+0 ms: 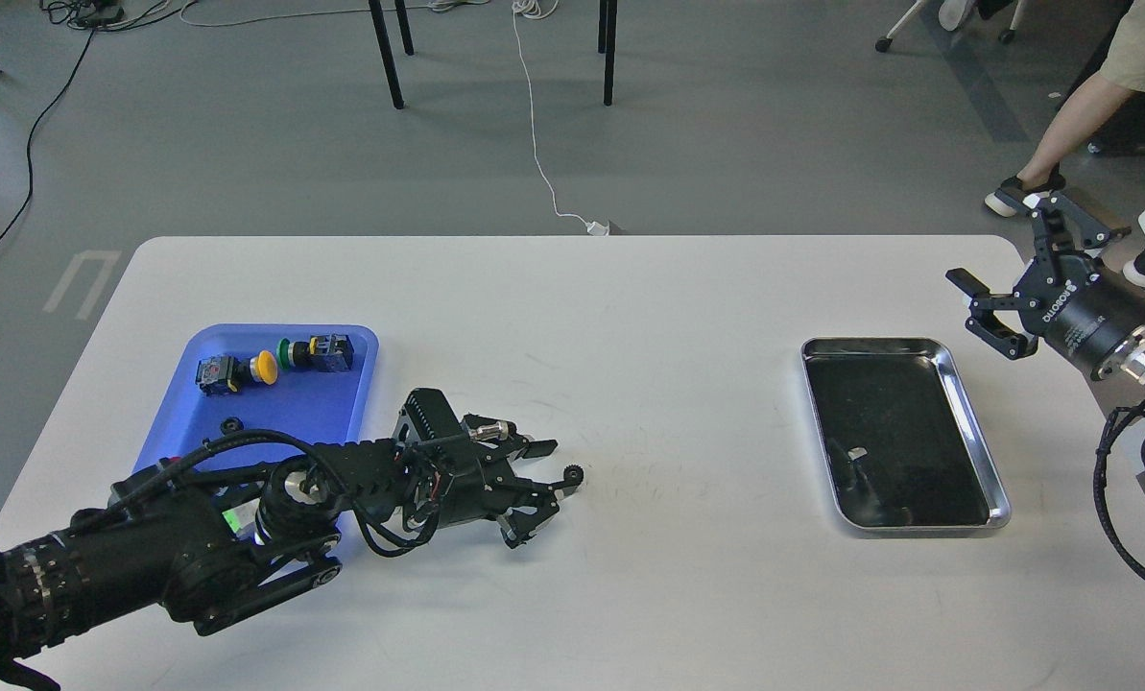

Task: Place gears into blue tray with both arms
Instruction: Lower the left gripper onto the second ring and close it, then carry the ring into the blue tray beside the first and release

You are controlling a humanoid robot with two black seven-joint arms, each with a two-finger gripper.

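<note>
The blue tray (289, 403) lies on the left of the white table, its near end hidden under my left arm. One tiny black gear (231, 423) rests inside it. My left gripper (557, 463) reaches low over the table to the right of the tray, with its fingers a little apart. A second small toothed gear (573, 473) sits right at its lower fingertip; whether it is gripped I cannot tell. My right gripper (999, 245) hovers open and empty at the table's far right edge.
Push-button switches, one with a yellow cap (238, 370) and one with a green cap (317, 352), lie at the far end of the blue tray. A shiny steel tray (870, 343) sits on the right. A person's legs (1061, 134) stand beyond the right corner.
</note>
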